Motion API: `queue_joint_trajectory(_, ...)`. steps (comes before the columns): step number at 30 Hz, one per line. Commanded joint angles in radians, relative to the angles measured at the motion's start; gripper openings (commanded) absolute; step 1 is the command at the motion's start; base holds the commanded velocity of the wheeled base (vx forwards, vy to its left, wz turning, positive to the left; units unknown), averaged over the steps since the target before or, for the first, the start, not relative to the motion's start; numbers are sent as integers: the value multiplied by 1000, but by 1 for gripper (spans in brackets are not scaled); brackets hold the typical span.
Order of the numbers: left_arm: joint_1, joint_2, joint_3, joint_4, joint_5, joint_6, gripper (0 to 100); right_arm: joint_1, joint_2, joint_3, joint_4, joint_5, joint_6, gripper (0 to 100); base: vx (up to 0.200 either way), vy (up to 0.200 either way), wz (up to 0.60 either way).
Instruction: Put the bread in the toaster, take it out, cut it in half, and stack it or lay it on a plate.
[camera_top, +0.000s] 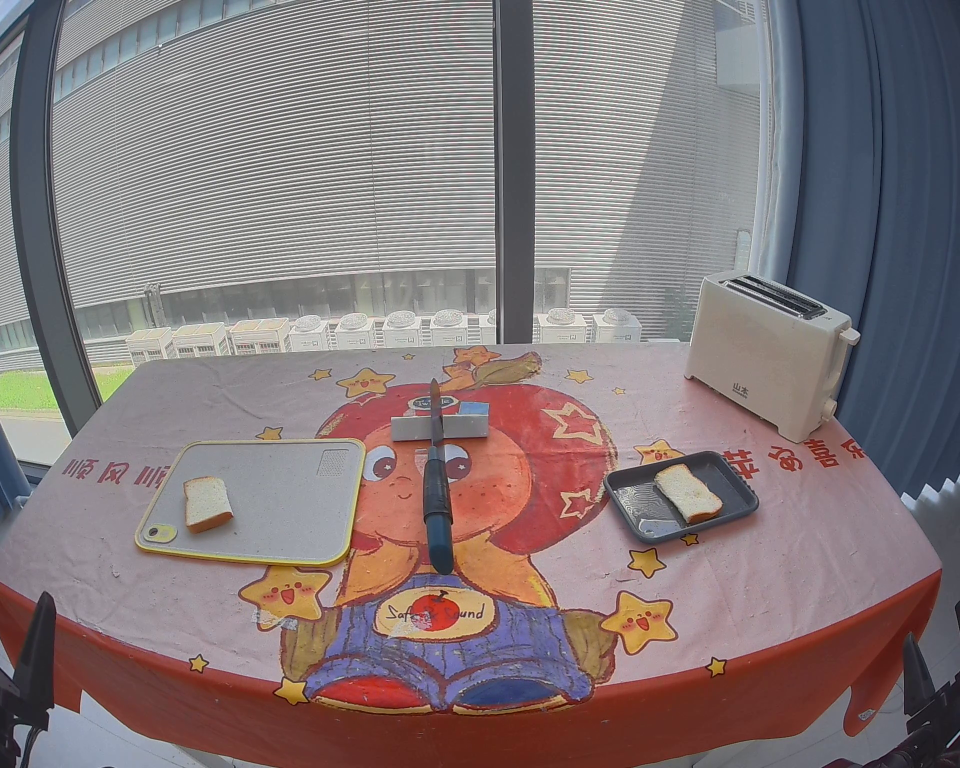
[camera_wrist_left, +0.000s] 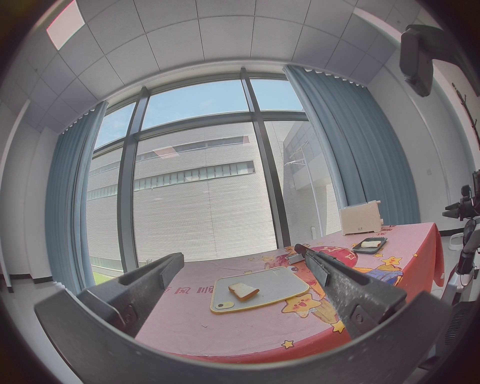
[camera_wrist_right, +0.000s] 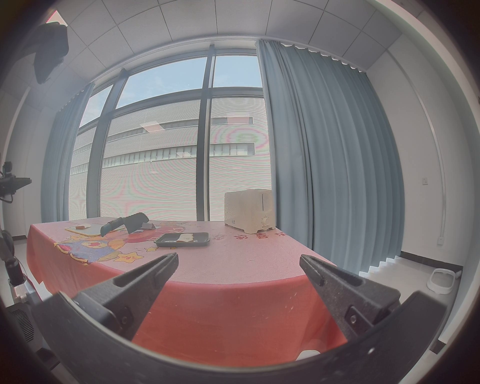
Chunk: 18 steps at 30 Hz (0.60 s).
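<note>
Table: you see a table (camera_top: 800, 560) covered with a pink cartoon cloth.
Left: a board (camera_top: 280, 500) lies flat on the cloth.
Middle: a knife (camera_top: 437, 490), its blade across a white holder (camera_top: 465, 425), handle end toward the robot.
Right: a dark tray (camera_top: 733, 483); behind it stands the toaster (camera_top: 765, 350).

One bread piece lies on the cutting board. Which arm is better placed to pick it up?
Probably the left. The bread lies on the board at the left of the table, and the open left gripper faces it. The right gripper is off the right end.
</note>
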<state>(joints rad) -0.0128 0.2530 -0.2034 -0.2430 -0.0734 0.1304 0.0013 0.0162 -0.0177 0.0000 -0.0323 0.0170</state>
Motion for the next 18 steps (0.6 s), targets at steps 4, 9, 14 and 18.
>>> queue_joint_trajectory(4,0,111,-24,2,1,6,100,0,-16,16,0,0,0,100,0,0,0)
queue_joint_trajectory(9,0,137,-42,2,0,6,100,0,-16,16,0,0,0,100,0,0,0)
queue_joint_trajectory(14,0,166,-64,1,0,6,100,0,-16,16,0,0,0,100,0,0,0)
queue_joint_trajectory(18,-1,203,-93,2,0,6,100,0,-16,16,0,0,0,100,0,0,0)
